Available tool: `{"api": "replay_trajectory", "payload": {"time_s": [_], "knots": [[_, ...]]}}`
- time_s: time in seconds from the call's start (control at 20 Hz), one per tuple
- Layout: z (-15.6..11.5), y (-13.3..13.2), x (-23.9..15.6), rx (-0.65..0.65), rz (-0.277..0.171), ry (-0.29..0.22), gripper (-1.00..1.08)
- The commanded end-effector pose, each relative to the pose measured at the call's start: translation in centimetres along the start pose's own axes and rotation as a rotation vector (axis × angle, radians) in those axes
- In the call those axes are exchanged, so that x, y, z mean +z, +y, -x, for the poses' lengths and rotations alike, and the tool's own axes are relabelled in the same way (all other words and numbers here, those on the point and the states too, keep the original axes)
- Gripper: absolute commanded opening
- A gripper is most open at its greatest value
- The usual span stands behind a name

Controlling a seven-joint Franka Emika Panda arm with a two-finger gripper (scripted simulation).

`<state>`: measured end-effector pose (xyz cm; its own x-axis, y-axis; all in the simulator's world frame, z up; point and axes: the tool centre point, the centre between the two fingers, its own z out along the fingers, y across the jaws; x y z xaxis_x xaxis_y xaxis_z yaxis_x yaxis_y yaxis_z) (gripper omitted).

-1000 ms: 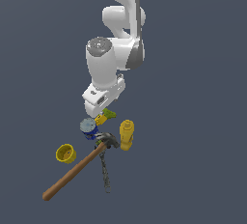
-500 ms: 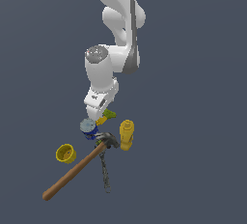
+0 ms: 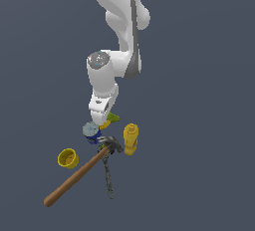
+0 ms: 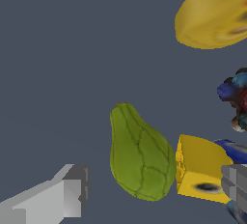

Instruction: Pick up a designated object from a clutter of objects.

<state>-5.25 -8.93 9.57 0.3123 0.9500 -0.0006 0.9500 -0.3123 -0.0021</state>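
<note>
The designated object (image 4: 141,158) is an olive-green, pear-like lump lying on the floor; in the exterior view only its green edge (image 3: 114,118) shows beside my hand. My gripper (image 4: 154,194) is open, its two fingers on either side of the lump and above it, holding nothing. One fingertip (image 4: 72,191) is off to one side of the lump; the other (image 4: 236,182) sits over the small yellow block (image 4: 200,170) and blue can (image 4: 236,151). In the exterior view the gripper (image 3: 103,117) hangs low over the clutter of objects (image 3: 107,145).
A blue can with grey top (image 3: 91,131), a yellow bottle (image 3: 131,138), a wooden-handled hammer (image 3: 79,173), a dark chain (image 3: 108,177) and a yellow cup (image 3: 67,158) lie close together. The yellow bottle (image 4: 212,13) also fills one corner of the wrist view.
The arm has lowered steadily over the last second, bringing the hand down to just above the green lump. The clutter has not moved.
</note>
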Motion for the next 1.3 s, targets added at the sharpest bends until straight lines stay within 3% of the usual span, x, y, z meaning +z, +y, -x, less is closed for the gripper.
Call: {"api": "replay_trajectory", "payload": {"time_s": [0.0, 0.45, 1.25], "knots": [[0.2, -0.1, 0.3, -0.020, 0.001, 0.000, 1.00], [0.3, -0.2, 0.7, -0.030, 0.002, 0.000, 1.00], [0.3, -0.2, 5.5, -0.033, 0.002, 0.001, 1.00]]}}
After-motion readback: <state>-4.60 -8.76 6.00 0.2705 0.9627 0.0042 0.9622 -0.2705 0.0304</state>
